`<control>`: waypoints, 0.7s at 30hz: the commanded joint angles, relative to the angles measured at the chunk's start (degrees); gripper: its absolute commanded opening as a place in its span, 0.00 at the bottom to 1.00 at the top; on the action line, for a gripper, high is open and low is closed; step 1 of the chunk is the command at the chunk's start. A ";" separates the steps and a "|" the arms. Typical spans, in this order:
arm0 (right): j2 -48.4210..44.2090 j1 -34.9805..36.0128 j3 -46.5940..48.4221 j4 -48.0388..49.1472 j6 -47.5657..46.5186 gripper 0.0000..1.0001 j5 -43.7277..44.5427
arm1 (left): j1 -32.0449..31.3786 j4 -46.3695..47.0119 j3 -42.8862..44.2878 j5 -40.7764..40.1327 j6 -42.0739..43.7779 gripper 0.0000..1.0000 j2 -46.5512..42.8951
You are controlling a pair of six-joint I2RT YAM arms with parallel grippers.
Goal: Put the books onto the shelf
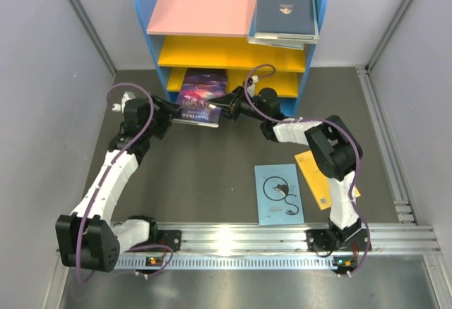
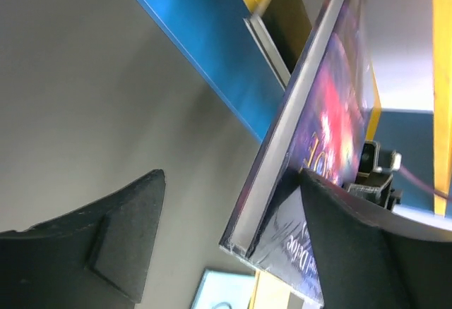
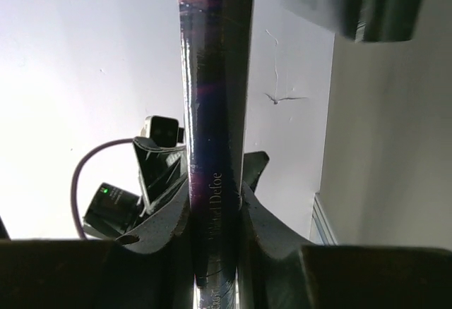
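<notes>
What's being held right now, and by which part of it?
The purple book, clamped by its spine in the right jaws. The left jaws stand open around its opposite edge, not gripping.

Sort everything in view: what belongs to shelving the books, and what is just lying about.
Job: shelf; purple galaxy book; dark navy book; light blue swirl book; yellow-orange book.
Not the job: mounting rail; purple cables.

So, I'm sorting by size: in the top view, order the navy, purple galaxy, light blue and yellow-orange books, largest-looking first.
1. navy book (nearest the camera).
2. light blue book and purple galaxy book: too alike to rank.
3. yellow-orange book, partly hidden under the right arm: unsure.
</notes>
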 commanded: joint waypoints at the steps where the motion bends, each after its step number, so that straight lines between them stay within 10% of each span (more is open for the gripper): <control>1: 0.54 -0.91 6.60 10.32 4.74 0.00 -0.89 | 1.47 6.52 -1.78 -1.61 -1.15 0.76 1.82; 6: 1.77 -0.91 9.33 8.04 4.31 0.00 -1.33 | 2.52 13.81 -3.27 2.86 -2.99 0.48 4.46; 12: 3.18 -1.00 12.93 6.36 4.13 0.00 -1.33 | 2.87 21.20 -5.73 8.05 -4.75 0.81 3.76; 15: 3.62 -1.09 13.90 5.75 4.13 0.00 -0.89 | 3.31 21.29 -6.96 8.41 -4.93 0.82 2.62; 21: 5.03 -1.18 15.66 5.92 4.75 0.00 -1.33 | 4.63 23.83 -8.28 9.37 -6.42 0.45 4.37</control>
